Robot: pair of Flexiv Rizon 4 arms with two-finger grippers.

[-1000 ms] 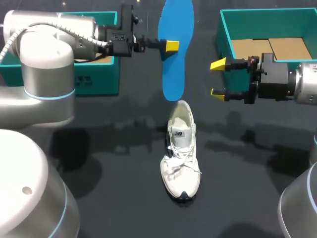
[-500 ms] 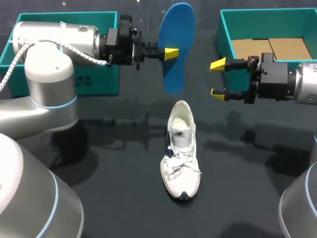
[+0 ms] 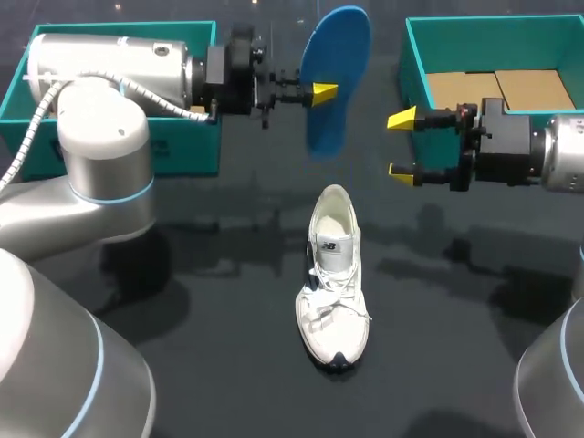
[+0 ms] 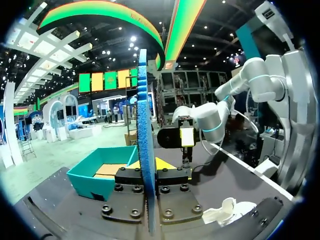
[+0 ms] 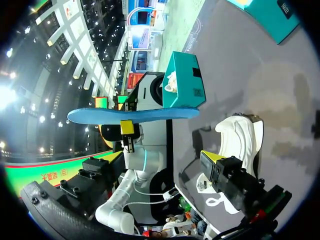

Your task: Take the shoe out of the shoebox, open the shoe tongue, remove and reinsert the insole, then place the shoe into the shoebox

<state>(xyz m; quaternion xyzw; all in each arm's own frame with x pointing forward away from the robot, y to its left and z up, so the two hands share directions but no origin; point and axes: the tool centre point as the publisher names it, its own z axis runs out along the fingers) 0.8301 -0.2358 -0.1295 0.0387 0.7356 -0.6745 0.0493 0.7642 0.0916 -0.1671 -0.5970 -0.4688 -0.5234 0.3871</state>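
Head view shows the left gripper (image 3: 321,91) closed on the blue insole (image 3: 336,55), which it holds in the air over the far edge of the table (image 3: 228,319). The right gripper (image 3: 401,145) is wide open and holds nothing, beside the shoebox (image 3: 415,64) at the far right corner. The white shoe (image 3: 334,278) stands in the table's middle.

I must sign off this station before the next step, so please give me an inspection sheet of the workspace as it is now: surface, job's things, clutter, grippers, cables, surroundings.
surface: dark table, no spill seen.
job's things: white shoe upright mid-table, toe towards the camera; blue insole in the air beyond its heel; left box and right box, both teal, the right one showing a cardboard floor.
clutter: nothing seen.
grippers: left gripper shut on the insole; right gripper open, empty, beside the right box.
cables: white ribbed hose along the left arm.
surroundings: nothing seen reaching over the table.
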